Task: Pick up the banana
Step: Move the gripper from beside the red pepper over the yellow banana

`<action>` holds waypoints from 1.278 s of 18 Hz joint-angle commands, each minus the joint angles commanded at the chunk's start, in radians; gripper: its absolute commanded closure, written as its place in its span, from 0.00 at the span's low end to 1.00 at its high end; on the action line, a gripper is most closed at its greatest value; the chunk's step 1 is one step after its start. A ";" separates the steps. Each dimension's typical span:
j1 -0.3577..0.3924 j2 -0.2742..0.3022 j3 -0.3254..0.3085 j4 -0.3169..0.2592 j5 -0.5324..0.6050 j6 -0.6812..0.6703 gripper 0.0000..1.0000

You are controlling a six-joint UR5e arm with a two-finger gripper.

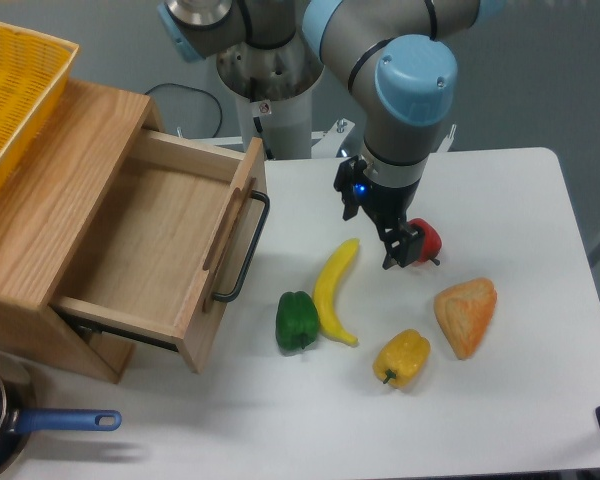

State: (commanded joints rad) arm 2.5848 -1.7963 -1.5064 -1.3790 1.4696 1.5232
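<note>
The banana (334, 290) is long, curved and bright yellow. It lies on the white table (500, 200), running from top to bottom, bowed to the left. My gripper (401, 252) hangs just right of the banana's upper tip, high above it. Its black fingers (390, 252) point down and are wide open, with nothing between them. A red pepper (427, 240) sits directly behind and right of the fingers, partly covered by them.
A green pepper (297, 321) touches the banana's lower left side. A yellow pepper (402, 358) and an orange wedge (467, 315) lie to the right. An open wooden drawer (170, 240) with a black handle (248, 250) stands on the left. A yellow basket (15, 90) sits on top of the drawer unit, and a blue-handled pot (40, 425) is at the front left.
</note>
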 joint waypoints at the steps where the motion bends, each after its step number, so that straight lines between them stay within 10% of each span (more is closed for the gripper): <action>1: -0.002 0.002 -0.003 0.000 0.000 0.000 0.00; 23: 0.052 -0.005 -0.156 0.003 -0.081 -0.097 0.00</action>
State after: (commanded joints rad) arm 2.6369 -1.8009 -1.6627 -1.3760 1.3885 1.4267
